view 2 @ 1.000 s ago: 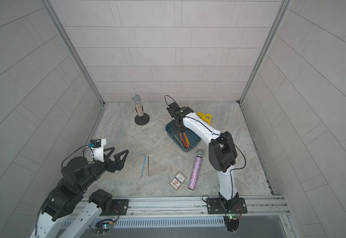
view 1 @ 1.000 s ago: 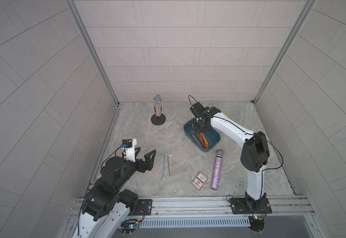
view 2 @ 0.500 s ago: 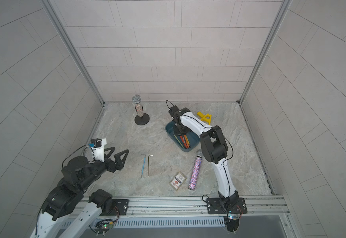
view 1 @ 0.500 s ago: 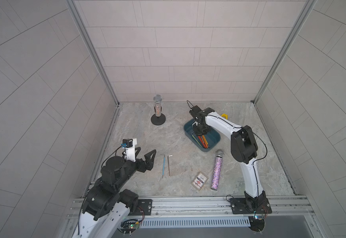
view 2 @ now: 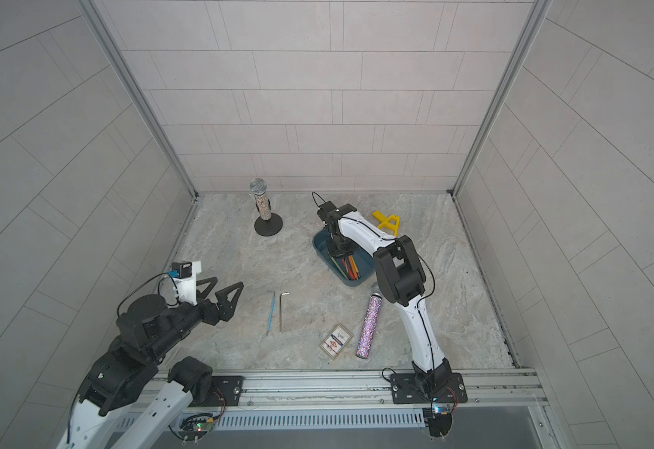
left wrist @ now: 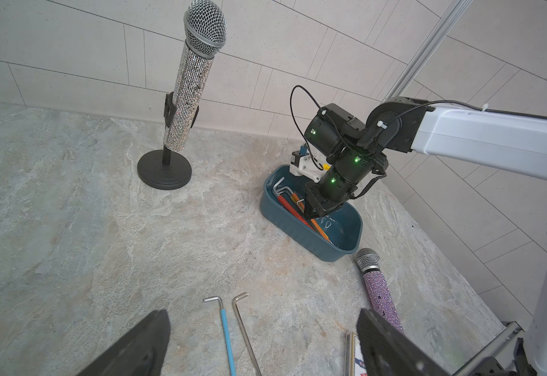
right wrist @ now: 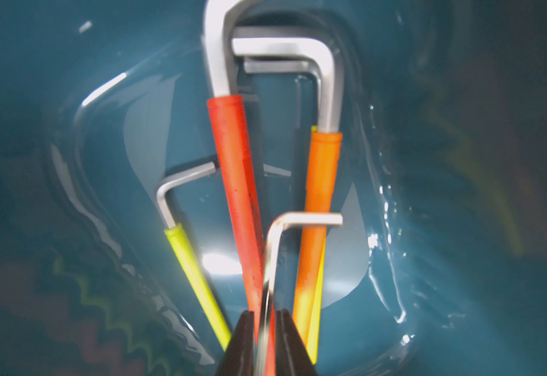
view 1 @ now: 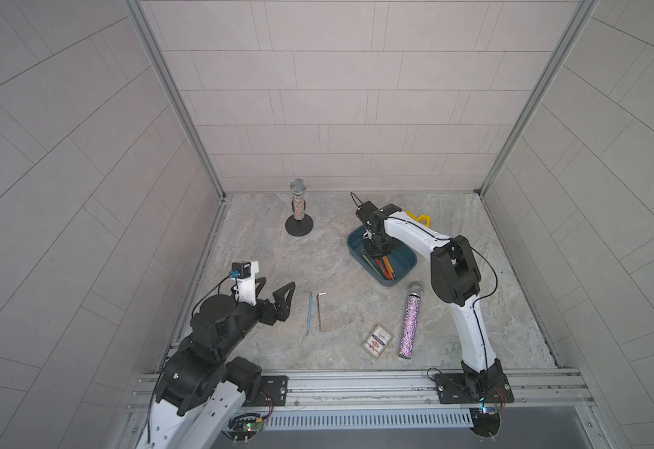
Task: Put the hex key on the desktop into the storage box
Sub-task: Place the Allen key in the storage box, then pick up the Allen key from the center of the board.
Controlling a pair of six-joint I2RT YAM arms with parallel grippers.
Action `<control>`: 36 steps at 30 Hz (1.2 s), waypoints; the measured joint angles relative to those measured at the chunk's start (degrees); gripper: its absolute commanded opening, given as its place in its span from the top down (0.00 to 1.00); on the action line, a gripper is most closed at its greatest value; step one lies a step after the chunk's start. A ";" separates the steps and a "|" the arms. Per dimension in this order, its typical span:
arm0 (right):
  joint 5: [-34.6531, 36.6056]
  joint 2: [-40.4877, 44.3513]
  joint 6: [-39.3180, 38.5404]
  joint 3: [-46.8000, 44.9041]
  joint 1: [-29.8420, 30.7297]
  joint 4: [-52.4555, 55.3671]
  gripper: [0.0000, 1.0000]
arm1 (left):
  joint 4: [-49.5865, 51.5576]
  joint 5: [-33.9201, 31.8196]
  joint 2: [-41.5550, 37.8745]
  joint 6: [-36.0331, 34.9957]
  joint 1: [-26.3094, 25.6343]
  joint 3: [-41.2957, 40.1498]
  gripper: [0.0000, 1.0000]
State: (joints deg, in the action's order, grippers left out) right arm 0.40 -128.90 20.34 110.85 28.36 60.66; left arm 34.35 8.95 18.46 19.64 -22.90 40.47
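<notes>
Hex keys (view 1: 309, 311) on desktop (view 1: 263, 241): two

Before me, the blue-sleeved hex key (view 1: 309, 311) lies left of the bare steel hex key (view 1: 320, 315) (not touching); the teal plastic storage box (view 1: 405, 261) sits behind, rightward.

Both top views look steeply down from high above the front rail (view 1: 356, 383) toward the back wall (view 1: 356, 116), sharing the whole worktop (view 1: 263, 248). The left wrist camera sits low near the worktop's front left, facing across to the storage box (left wrist: 298, 228). The right wrist camera looks from very close straight into that same box, also seen from above
</notes>
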 measured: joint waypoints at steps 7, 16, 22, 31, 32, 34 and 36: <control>0.09 0.39 0.66 0.22 0.15 0.50 0.68 | 0.00 -0.04 -0.02 0.02 0.00 0.00 0.03; 1.29 12.52 6.91 -4.92 8.07 -2.27 0.70 | 0.00 -1.16 -1.07 0.00 0.00 0.00 0.03; 1.36 14.99 12.24 -7.19 17.53 -5.16 0.71 | 0.02 -2.23 -2.36 0.00 0.02 0.00 0.03; 1.38 12.74 17.97 -7.23 24.94 -6.36 0.81 | 0.22 -4.61 -4.59 0.00 0.39 0.00 0.03; 1.33 12.37 18.82 -7.23 25.68 -6.56 0.81 | 0.22 -4.85 -4.85 0.00 0.39 0.00 0.03; 1.20 11.45 20.44 -7.23 27.12 -6.99 0.79 | 0.22 -5.27 -5.09 0.00 0.55 0.00 0.03; 0.92 10.16 21.90 -7.26 28.63 -7.72 0.78 | 0.22 -5.40 -5.09 0.00 0.76 0.00 0.03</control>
State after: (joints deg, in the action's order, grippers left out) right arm 1.32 -118.74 42.24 103.59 56.99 52.95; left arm 34.57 3.55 13.37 19.64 -22.13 40.47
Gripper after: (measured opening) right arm 0.210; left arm 0.969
